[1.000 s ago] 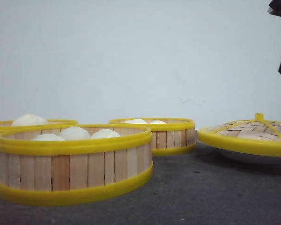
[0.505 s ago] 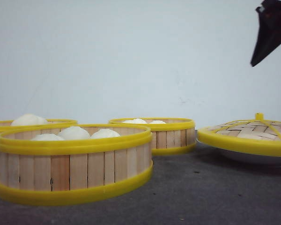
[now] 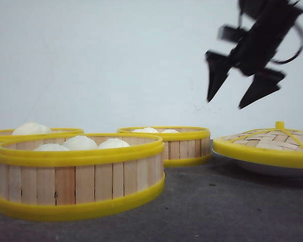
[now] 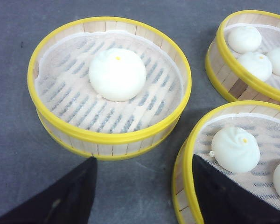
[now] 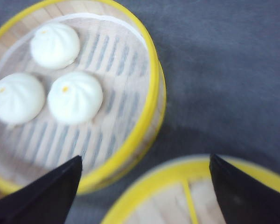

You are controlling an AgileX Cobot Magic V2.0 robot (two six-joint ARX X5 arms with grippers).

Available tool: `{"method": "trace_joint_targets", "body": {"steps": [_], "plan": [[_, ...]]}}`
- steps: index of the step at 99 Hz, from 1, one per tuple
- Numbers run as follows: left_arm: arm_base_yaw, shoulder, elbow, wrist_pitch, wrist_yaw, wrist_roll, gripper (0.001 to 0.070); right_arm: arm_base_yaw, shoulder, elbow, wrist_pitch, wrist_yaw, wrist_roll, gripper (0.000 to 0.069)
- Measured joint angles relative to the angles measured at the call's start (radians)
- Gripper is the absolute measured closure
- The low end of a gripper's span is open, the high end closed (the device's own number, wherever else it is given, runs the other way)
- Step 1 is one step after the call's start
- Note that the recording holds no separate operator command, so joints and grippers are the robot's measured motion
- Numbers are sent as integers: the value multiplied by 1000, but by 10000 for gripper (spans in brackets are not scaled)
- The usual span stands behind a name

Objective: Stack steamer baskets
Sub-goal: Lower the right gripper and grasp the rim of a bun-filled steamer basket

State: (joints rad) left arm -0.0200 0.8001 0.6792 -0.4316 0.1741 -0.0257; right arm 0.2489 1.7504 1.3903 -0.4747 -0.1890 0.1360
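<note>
Wooden-slatted, glossy plastic-rimmed steamer baskets (image 3: pixel 78 174)

We see a plain white wall (image 3: pixel 101 60) behind a dark grey, evenly lit tabletop (image 3: pixel 217 212).

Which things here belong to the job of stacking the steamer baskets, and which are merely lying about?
Belong to the job:
near basket
far left basket
middle basket
gripper

Lying about:
woven lid
white plate under the lid
buns inside the baskets
</note>
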Motion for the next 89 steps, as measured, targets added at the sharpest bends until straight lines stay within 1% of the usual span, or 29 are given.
{"method": "trace_joint_targets", "body": {"steps": [17,32,37,41,47,53,75,79,89], "plan": [[0,0,0,0,0,0,322,14,202,220,-78,21,-6,154],[0,0,0,-2,0,0,322,23,338,367,-123,59,-10,156],[0,0,0,-2,0,0,322,24,371,401,-134,62,-10,168],[0,0,0,-2,0,0,322,26,393,425,-149,63,-10,191],[0,0,0,-2,0,0,322,26,416,444,-153,71,-10,230],[0,0,0,-2,0,0,322,28,425,447,-155,76,-11,253],[0,0,0,-2,0,0,322,37,441,447,-165,84,-15,293],[0,0,0,-2,0,0,322,38,443,447,-166,84,-16,316],[0,0,0,-2,0,0,322,40,455,447,-169,84,-16,399]]}}
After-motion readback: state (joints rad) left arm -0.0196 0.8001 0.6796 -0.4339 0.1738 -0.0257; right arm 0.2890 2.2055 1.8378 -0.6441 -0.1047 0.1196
